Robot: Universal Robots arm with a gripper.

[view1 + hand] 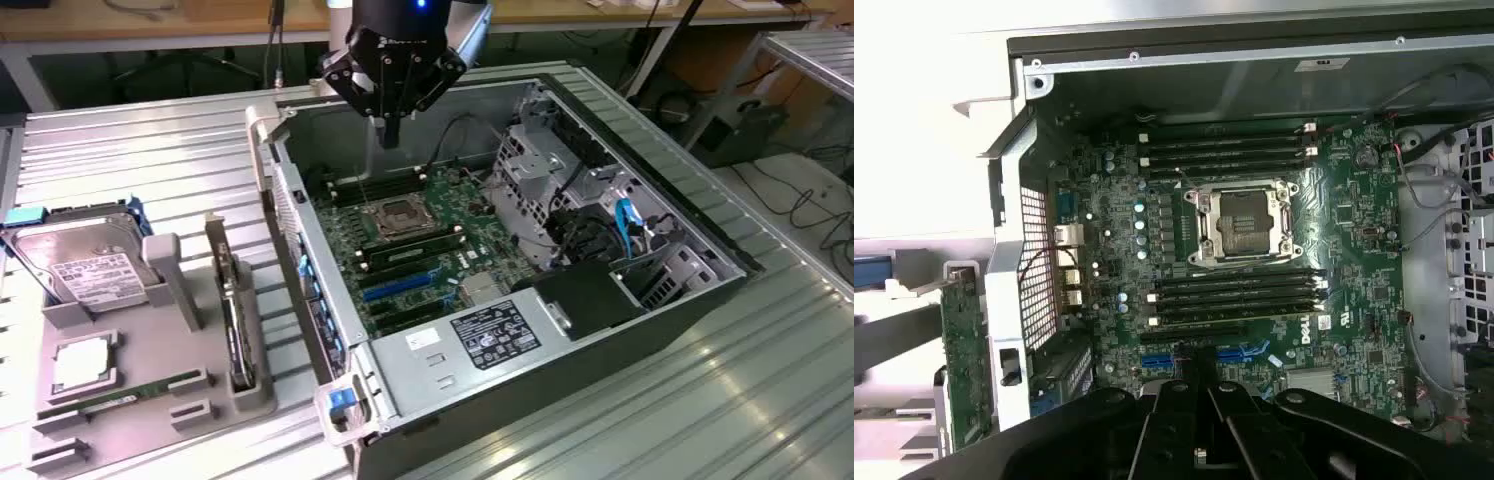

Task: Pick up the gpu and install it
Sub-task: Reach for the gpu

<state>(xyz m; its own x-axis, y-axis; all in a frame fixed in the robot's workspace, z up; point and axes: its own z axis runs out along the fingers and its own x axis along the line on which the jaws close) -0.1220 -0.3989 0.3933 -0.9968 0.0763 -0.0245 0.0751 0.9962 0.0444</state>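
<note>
Well off to the exterior view's left of the claw (388, 135), and lower, the gpu (238, 325) stands on edge in a grey holder (167, 290), untouched: the pick-up looks not yet begun. The claw, pressed together on nothing, hangs pointing straight down over the motherboard (414, 245) of the open computer case (641, 165). A grasp would call for a spread claw lined across the card's top edge.

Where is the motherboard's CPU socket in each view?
Exterior view: the CPU socket is near the picture's middle, on the green motherboard, between two banks of black memory slots.
Wrist view: the CPU socket is between the same two banks.
Shared landmark: the blue expansion slots.
</note>
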